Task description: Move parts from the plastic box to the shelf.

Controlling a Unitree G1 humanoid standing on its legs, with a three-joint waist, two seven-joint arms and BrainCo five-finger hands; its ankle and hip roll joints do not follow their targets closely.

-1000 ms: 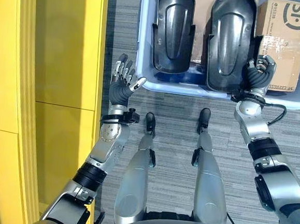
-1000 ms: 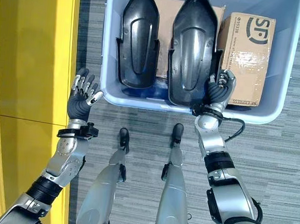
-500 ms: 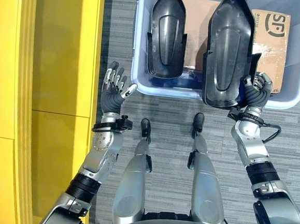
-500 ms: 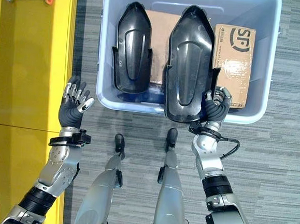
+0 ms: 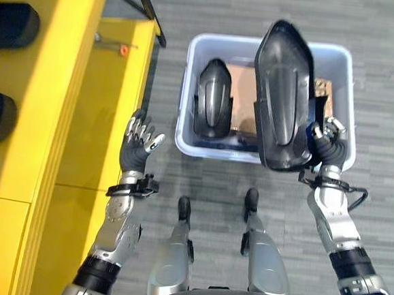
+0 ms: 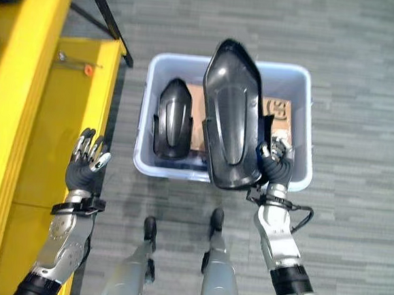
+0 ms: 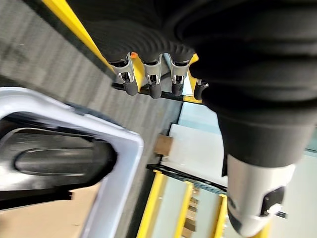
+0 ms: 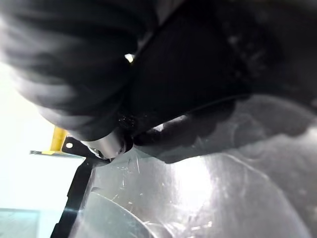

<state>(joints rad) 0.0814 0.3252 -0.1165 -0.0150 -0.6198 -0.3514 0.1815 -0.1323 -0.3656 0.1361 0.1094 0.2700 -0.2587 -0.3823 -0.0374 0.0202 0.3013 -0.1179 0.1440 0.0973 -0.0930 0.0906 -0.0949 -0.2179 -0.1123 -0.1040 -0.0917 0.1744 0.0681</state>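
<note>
Grey carpet floor: above the pale blue plastic box (image 5: 340, 56), the right hand (image 5: 328, 145) grips one large black moulded part (image 5: 283, 93); the left hand (image 5: 137, 146) is open beside the yellow shelf (image 5: 50, 108). Another black part (image 5: 212, 108) remains inside.

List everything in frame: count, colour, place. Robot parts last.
Black moulded part: 1, black, lifted above the plastic box, held at its lower edge by the right robot hand.
Second black part: 1, black, lying in the box's left half.
Plastic box: 1, pale blue-grey, on the floor ahead.
Cardboard boxes: at least 1, brown, inside the plastic box.
Shelf: 1, yellow, to the robot's left.
Left robot hand: 1, open, beside the shelf.
Right robot hand: 1, shut on the part.
</note>
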